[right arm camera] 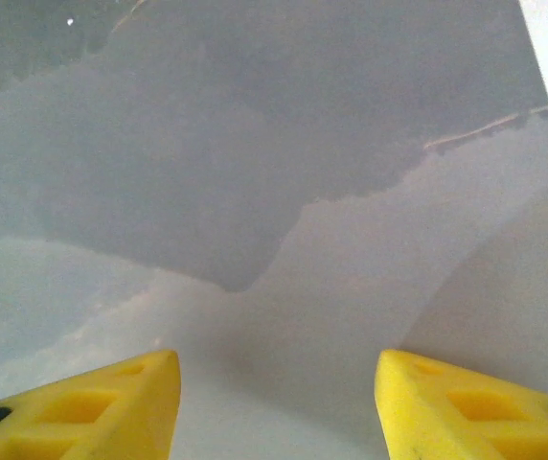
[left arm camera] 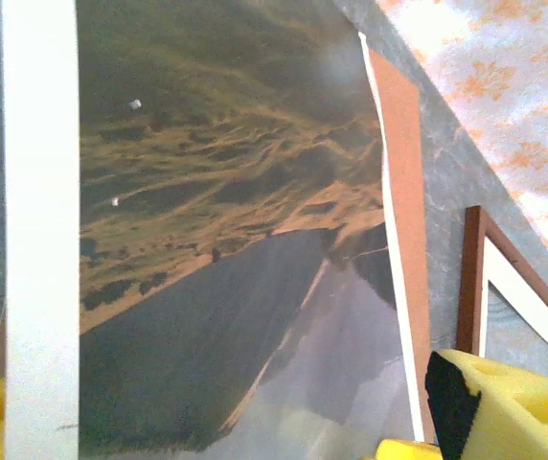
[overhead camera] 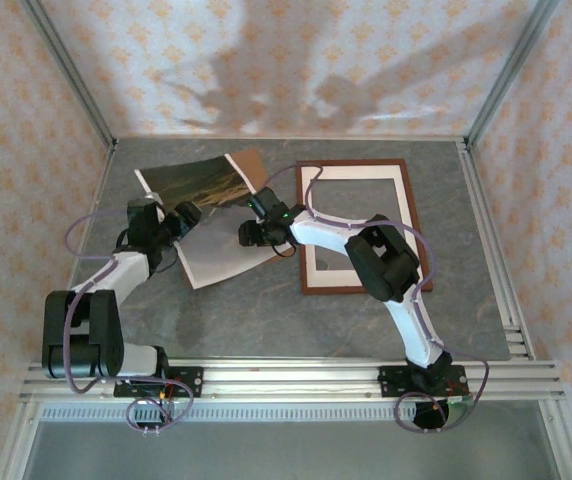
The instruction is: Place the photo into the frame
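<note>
**Photo out on the table, frame waiting to its right**

The booth is papered on three sides in pale wallpaper (overhead camera: 296,60) with small orange motifs, and the arms cast shadows up the back wall. Aluminium posts (overhead camera: 71,75) stand at the corners. The table (overhead camera: 266,320) is a mottled grey slab with a stone look.

The photo (overhead camera: 206,185) (left arm camera: 226,240) (right arm camera: 255,172) lies left of centre, turned at an angle. Its dark hills point to the far side and its pale, glossy sky comes toward the arms. It rests partly over a brown cardboard backing board (overhead camera: 253,162) (left arm camera: 400,172), whose far corner sticks out beyond it.

The reddish-brown frame (overhead camera: 356,163) lies flat just to the right, apart from the photo. A white mat (overhead camera: 318,272) sits inside its moulding.

The left gripper (overhead camera: 183,218) (left arm camera: 221,412) is at the photo's left edge with its yellow fingers (left arm camera: 504,402) spread wide. The print's white border runs up between them. From here I cannot tell whether either finger touches the sheet.

The right gripper (overhead camera: 248,236) (right arm camera: 274,383) is over the photo's hazy sky, jaws apart, nothing caught between them.
</note>
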Robot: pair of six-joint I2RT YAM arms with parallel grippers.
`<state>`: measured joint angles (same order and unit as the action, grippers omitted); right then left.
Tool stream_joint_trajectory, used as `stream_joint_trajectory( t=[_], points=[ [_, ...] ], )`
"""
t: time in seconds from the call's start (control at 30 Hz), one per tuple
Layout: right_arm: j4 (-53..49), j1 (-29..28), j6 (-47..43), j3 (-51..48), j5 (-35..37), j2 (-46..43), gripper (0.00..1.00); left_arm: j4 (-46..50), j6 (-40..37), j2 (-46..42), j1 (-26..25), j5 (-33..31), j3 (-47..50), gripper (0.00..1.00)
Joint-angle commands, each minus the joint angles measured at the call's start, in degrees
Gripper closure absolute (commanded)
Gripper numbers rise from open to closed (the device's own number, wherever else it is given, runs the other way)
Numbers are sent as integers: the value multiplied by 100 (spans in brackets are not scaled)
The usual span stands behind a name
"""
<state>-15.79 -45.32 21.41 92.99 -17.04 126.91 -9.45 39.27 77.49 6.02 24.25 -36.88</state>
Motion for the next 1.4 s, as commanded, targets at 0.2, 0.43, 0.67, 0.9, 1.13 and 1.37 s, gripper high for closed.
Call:
stream_joint_trajectory(
  t=[0.2, 0.43, 0.67, 0.9, 1.13, 1.37],
  points=[
    [-321, -73, 70, 45, -130, 361, 43, 146, 105, -305, -18, -140, 56, 21],
    [-342, -73, 70, 40, -90, 318, 44, -22, -18, 122, -13, -137, 99, 45],
    [-398, -70, 45, 27, -12, 264, 44, -255, -19, 688, -16, -77, 80, 73],
    [-509, -38, -1, 83, 64, 2, 40, 112, -259, 485, -13, -209, -76, 94],
    [-725, 190, -201, 29, 310, -1091, 30, 1208, -661, -293, -228, -707, -637, 100],
    [-1129, 703, -593, -354, 1131, -2678, 23, 3393, -1874, -864, -1047, -2107, -2515, 100]
  ],
)
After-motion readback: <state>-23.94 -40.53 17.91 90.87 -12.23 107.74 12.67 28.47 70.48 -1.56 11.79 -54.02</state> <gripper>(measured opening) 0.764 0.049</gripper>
